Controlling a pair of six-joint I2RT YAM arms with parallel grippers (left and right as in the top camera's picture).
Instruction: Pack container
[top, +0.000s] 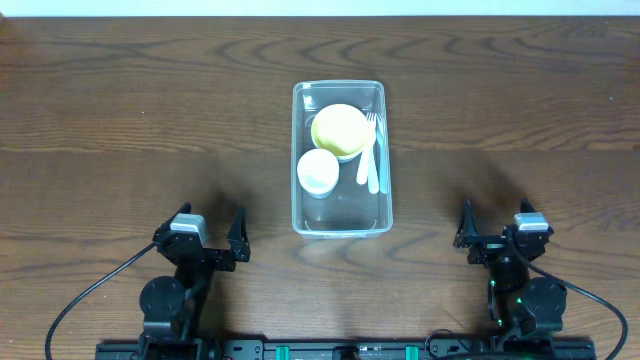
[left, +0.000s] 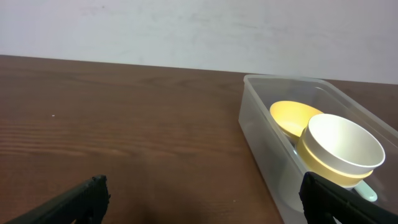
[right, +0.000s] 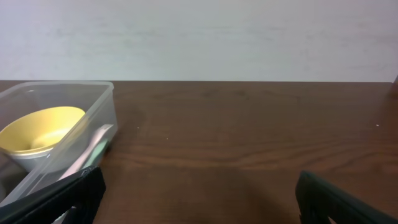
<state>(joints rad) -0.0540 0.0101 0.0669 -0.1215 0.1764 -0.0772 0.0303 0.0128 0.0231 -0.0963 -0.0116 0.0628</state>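
While the left fingers and right fingers gape empty, the container lies between them, farther back.

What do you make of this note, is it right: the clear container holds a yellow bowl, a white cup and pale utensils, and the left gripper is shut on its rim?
Not quite. The left gripper is open and holds nothing, apart from the container, as the overhead view shows. The rest stands: the yellow bowl, white cup and pale utensils are inside it.
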